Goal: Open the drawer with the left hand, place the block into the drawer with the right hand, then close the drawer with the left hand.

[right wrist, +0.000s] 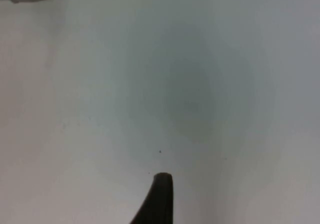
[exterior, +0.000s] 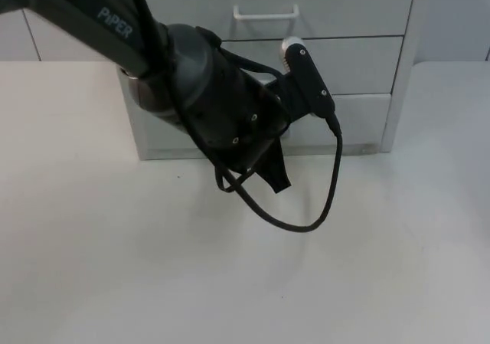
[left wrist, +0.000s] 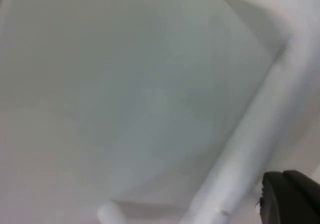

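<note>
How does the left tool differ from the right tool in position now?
The left tool is close against the grey-white drawer cabinet; the right tool hangs over the white table top. The left tool faces a white bar handle; the right tool faces the table. Both are black.

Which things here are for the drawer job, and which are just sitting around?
For the job:
- drawer unit, drawers shut
- drawer handle, right by the left gripper
- right gripper, waiting over bare table

Just there:
- white table
</note>
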### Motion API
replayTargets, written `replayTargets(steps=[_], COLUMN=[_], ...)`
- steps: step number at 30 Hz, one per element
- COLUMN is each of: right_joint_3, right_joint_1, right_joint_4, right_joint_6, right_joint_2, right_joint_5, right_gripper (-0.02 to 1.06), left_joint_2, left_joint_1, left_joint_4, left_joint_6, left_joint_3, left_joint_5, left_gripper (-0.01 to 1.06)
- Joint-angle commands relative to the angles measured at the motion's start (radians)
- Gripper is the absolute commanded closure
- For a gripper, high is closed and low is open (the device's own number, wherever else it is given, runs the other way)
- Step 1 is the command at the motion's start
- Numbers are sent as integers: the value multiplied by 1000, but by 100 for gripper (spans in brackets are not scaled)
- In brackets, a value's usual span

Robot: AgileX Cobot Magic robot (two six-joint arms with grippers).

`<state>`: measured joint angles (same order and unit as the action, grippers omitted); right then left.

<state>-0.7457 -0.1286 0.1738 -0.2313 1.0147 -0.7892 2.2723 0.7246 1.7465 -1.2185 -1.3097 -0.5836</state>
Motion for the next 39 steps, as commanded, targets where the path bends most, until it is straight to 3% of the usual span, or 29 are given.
replayTargets(steps=[1, 11, 16, 23, 27, 31, 32, 34, 39], right_joint_3=[1, 1, 1, 1, 1, 1, 1, 1, 1], right_joint_1=[6, 6, 6, 6, 6, 6, 6, 6, 6], right_joint_4=[6, 6, 6, 6, 6, 6, 6, 6, 6], right_joint_6=[-3, -3, -3, -3, -3, -3, -3, -3, -3], right_joint_2=[-5, -5, -5, -5, -5, -5, -5, -5, -5], right_joint_5=[8, 10, 17, 17, 17, 12, 12, 8, 8], right_gripper=[26, 26, 26, 26, 26, 26, 26, 26, 26], left_joint_2=[2, -7, -68, -265, -347, -428, -428, -455, -466], left_joint_1=[-17, -7, 20, 72, 90, 88, 88, 88, 88], left_joint_4=[-2, -21, -169, -506, -731, -1087, -1087, -1240, -1387], left_joint_6=[-19, 9, 159, 399, 563, 874, 874, 1000, 1106], left_joint_3=[-14, -9, 43, 182, 204, 204, 204, 204, 204], left_joint_5=[-68, -100, -80, 50, 52, 57, 57, 47, 11], left_gripper=[105, 105, 105, 105, 105, 105, 105, 105, 105])
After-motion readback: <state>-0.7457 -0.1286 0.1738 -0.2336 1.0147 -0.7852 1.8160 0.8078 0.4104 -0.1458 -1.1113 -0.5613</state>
